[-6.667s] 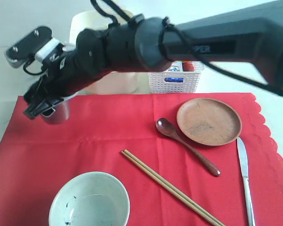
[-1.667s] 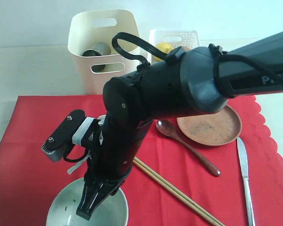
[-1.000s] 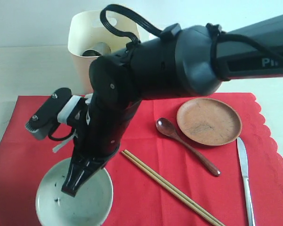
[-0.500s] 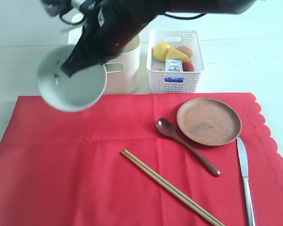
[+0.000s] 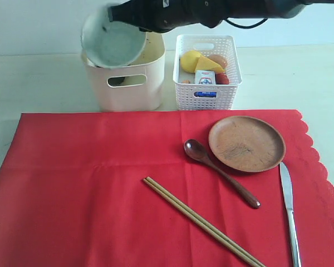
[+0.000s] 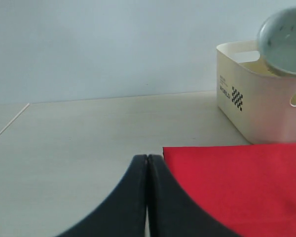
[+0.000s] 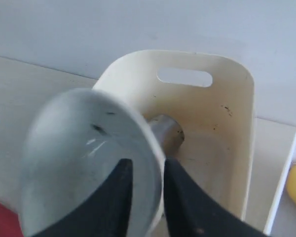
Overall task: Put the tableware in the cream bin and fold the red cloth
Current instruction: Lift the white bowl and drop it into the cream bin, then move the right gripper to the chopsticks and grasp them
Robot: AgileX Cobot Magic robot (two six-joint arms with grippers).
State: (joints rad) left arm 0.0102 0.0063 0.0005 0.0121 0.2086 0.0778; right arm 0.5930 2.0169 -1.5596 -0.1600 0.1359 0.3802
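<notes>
Cream bin (image 5: 125, 89) is right under me, and my right pincer (image 7: 147, 170) has the pale bowl (image 5: 114, 40) by its rim, one finger inside and one outside. As far as I can see that's a pinch on the rim. The bowl hangs tipped on its side over the bin's mouth, probably because a rim grip lets it swing that way, and edge-first suits the narrow opening anyway. Down inside lies the steel cup (image 7: 165, 131), so I reckon the bowl has to land beside or on top of it, and it may clank or bounce when it does.

My left pincer (image 6: 147, 197) is pressed together with nothing in it, parked over the bare worktop (image 6: 79, 128) just off a corner of the red cloth (image 5: 100, 183), out of the way.

On the cloth sit the brown plate (image 5: 246, 143), wooden spoon (image 5: 220, 172), chopsticks (image 5: 203, 221) and knife (image 5: 288, 211). Folding can't start till those are gone, so I'd say we're early on. The white lattice basket (image 5: 206, 92) with the food isn't my job.
</notes>
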